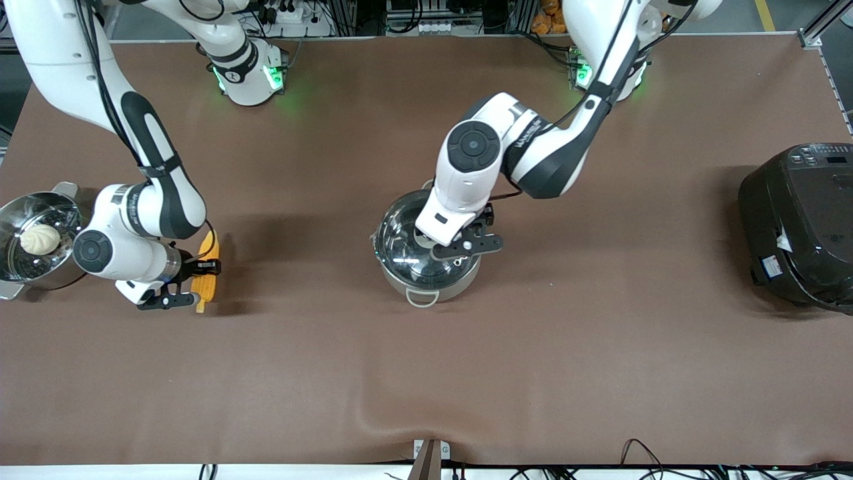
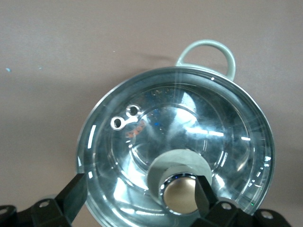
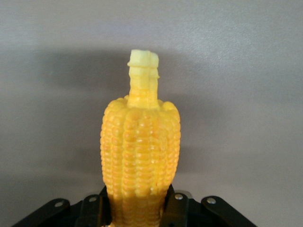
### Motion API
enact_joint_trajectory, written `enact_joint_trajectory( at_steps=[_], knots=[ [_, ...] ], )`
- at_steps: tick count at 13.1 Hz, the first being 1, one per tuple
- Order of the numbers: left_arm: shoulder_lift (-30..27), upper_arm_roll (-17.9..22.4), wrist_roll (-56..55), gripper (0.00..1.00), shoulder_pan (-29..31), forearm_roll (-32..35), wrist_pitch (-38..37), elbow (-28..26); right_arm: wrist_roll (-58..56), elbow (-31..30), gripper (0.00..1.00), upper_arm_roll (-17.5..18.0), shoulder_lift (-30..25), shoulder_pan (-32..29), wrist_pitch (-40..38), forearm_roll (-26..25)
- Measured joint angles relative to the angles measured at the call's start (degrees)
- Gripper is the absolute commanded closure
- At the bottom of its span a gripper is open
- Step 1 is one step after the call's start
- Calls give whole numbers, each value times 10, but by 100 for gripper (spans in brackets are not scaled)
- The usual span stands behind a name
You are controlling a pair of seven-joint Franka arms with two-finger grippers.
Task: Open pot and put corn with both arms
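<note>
Pinching corn (image 3: 140, 156) in right gripper (image 3: 137, 208), tabletop

A mirror-bright steel pot (image 1: 426, 283) is topped by a glossy glass lid (image 2: 175, 146). The corn (image 3: 140, 156) looks waxy, bumpy plastic. The table (image 1: 533, 367) is covered in matt brown cloth.

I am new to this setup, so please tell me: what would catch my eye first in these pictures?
The left gripper moves open towards the knob of the lidded pot at mid-table. The right gripper grips the yellow corn near the right arm's end of the table.
</note>
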Motion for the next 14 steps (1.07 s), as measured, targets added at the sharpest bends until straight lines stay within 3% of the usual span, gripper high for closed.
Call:
enact_joint_trajectory(
  at_steps=[4, 7, 10, 14],
  knots=[
    [15, 19, -16, 0, -27, 0, 22, 3, 5, 66, 100, 8, -10, 2, -121, 61],
    [21, 20, -16, 0, -28, 0, 27, 7, 10, 86, 100, 10, -10, 2, -154, 70],
    [25, 21, -16, 9, -36, 0, 29, 11, 11, 87, 100, 13, -10, 5, -191, 92],
    [26, 24, -16, 29, -41, 0, 29, 12, 11, 93, 100, 17, -11, 27, -234, 100]
  ],
)
